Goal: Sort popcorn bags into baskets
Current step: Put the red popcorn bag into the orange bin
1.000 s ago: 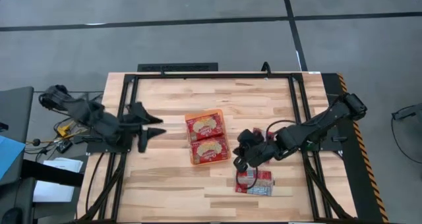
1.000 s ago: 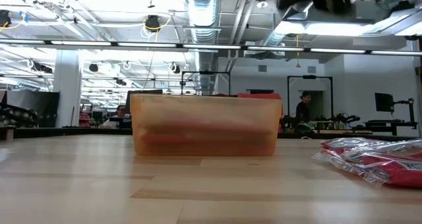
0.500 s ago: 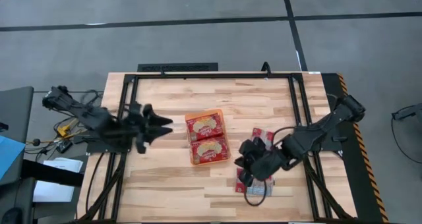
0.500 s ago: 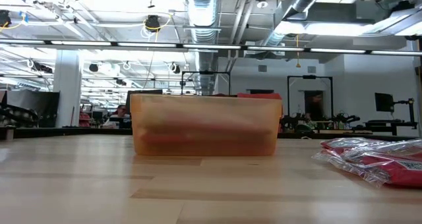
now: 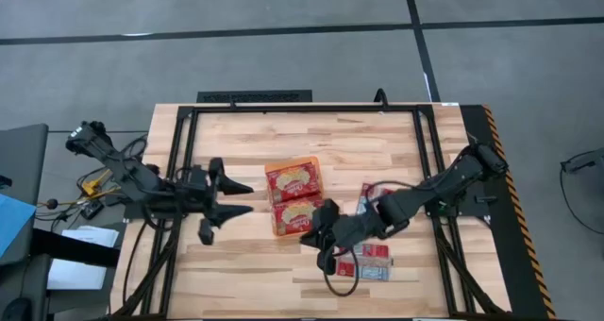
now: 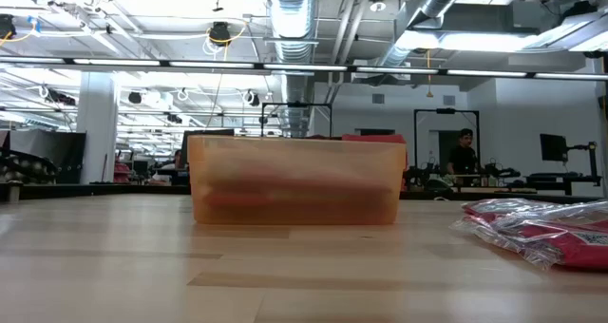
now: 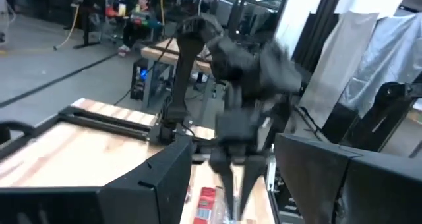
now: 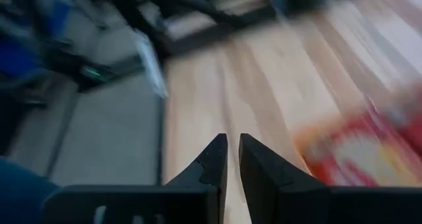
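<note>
My right gripper hangs high over the desk, just beside the near corner of the orange basket, and its two fingers stand almost together with only a thin slit between them and nothing held. My left gripper waits on the other side of the basket, a little apart from it, with its fingers spread wide and empty. The basket sits near the middle of the desk and carries popcorn bags lying flat, popcorn picture up, one bag at the far end and one at the near end. More popcorn bags lie loose on the desk to the right of the basket, partly under my right arm. From desk height the basket shows its long wall with red packets dim behind it, and the loose bags make a low crinkled heap at the right.
</note>
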Available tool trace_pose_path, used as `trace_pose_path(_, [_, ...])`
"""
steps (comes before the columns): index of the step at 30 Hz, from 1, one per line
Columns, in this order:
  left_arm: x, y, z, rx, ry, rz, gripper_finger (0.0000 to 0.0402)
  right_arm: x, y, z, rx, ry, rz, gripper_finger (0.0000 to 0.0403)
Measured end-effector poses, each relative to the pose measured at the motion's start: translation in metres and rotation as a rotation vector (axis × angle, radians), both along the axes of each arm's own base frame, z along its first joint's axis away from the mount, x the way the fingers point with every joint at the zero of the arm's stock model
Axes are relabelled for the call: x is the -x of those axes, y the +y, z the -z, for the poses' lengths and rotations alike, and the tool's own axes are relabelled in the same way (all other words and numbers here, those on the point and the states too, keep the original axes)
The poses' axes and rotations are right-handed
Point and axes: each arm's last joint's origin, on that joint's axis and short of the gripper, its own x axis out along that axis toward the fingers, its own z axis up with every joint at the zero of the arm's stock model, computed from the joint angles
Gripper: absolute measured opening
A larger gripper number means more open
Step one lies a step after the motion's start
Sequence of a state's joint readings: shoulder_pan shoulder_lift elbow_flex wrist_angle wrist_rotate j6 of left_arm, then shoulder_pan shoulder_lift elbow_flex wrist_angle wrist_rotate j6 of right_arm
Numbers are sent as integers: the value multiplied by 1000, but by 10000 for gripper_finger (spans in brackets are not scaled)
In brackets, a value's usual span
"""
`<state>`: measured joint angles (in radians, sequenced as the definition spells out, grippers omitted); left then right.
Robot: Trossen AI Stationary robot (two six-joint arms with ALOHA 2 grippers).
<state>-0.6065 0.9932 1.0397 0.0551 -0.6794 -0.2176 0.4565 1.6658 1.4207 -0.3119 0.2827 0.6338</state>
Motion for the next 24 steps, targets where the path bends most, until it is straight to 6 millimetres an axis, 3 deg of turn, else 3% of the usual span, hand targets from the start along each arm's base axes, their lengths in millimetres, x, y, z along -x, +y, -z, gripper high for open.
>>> trace_pose_path(5, [-15,-10,-3,113,-95,-6,203,9,-15,-53,37,-108,-67,65])
trace_pose_path(10, [-20,-13,-13,201,-157,-2,203,40,-15,-76,83,-95,-125,65])
trace_pose_path(16, [-12,-9,-49,236,-246,22,203,80,-4,-104,64,-181,-204,65])
trace_pose_path(24, [7,-1,-100,128,-369,164,203,139,-4,-148,45,-386,-281,65])
